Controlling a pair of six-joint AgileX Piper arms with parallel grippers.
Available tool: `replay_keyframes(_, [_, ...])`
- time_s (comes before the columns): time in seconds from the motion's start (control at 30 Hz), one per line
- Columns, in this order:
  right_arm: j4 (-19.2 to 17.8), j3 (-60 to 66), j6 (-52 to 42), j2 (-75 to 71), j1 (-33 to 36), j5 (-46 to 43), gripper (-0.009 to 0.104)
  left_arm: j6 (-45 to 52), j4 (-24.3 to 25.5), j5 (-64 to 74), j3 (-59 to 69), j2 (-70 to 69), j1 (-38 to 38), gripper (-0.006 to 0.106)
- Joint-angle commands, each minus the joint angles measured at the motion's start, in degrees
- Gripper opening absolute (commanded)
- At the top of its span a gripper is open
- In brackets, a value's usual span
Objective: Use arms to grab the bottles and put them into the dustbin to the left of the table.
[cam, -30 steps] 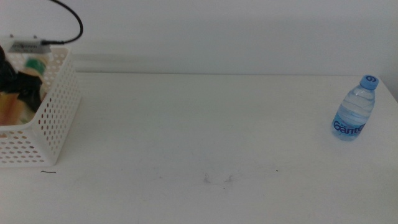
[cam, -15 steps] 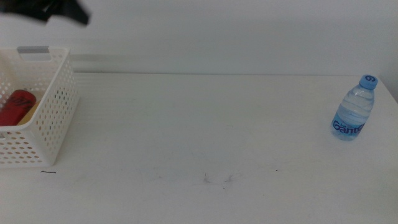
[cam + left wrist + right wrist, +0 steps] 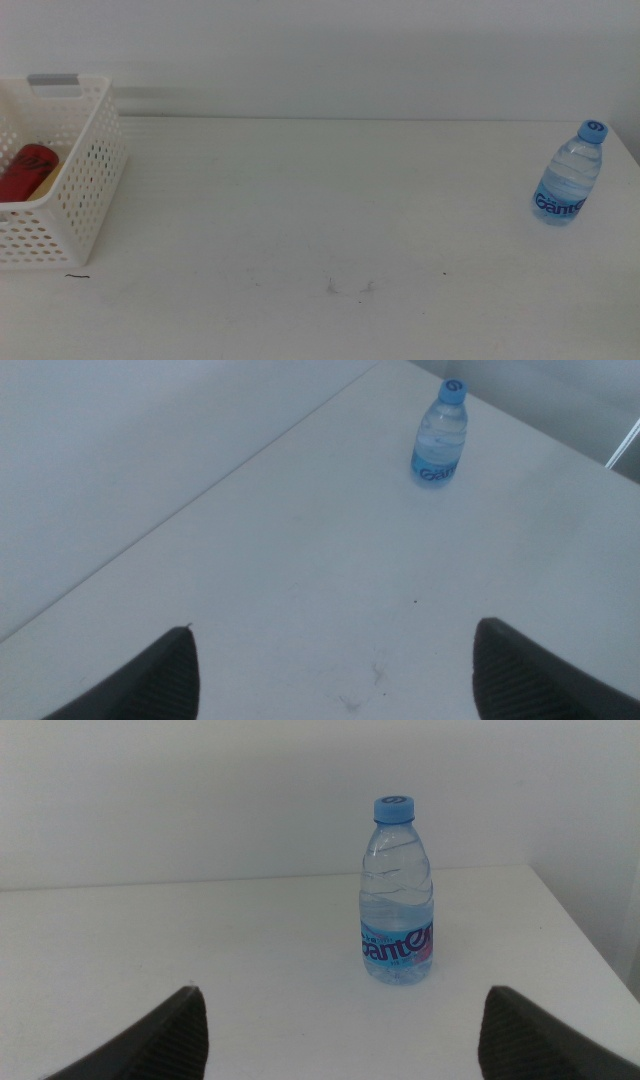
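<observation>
The small blue-capped water bottle (image 3: pixel 569 183) stands upright at the table's far right edge. It also shows in the right wrist view (image 3: pixel 398 900) and far off in the left wrist view (image 3: pixel 439 433). The white dustbin (image 3: pixel 88 170) sits at the table's left end with the red soda can (image 3: pixel 24 170) lying inside; a pale yellowish patch shows beside the can. Neither arm shows in the middle view. My right gripper (image 3: pixel 345 992) is open and empty, facing the water bottle from a distance. My left gripper (image 3: pixel 335 628) is open and empty above the table.
The white table (image 3: pixel 320 210) carries small dark scuff marks (image 3: pixel 350 288) near its front middle and a short dark line (image 3: pixel 77 276) by the dustbin. A white wall runs behind the table.
A dark gripper that was down in the dustbin one second ago rose to the top left and left the middle view. The red can now lies uncovered in the dustbin.
</observation>
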Motion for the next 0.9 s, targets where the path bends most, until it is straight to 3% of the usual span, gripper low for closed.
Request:
replay_keyframes(0.0, [-0.4, 0.2, -0.4, -0.2, 0.0, -0.6, 0.086, 0.1, -0.2, -0.4, -0.1, 0.0, -0.5, 0.094])
replay_keyframes(0.67, [-0.4, 0.2, -0.4, -0.2, 0.0, -0.6, 0.086, 0.2, 1.6, -7.0, -0.1, 0.0, -0.5, 0.094])
replay_keyframes(0.8, [-8.1, 0.2, -2.7, -0.2, -0.2, -8.5, 0.086, 0.2, 1.6, -8.2, -0.1, 0.0, -0.5, 0.094])
replay_keyframes(0.87, [-7.4, 0.2, 0.5, 0.5, -0.2, -9.7, 0.086, 0.2, 1.6, -8.4, -0.1, 0.0, -0.5, 0.094])
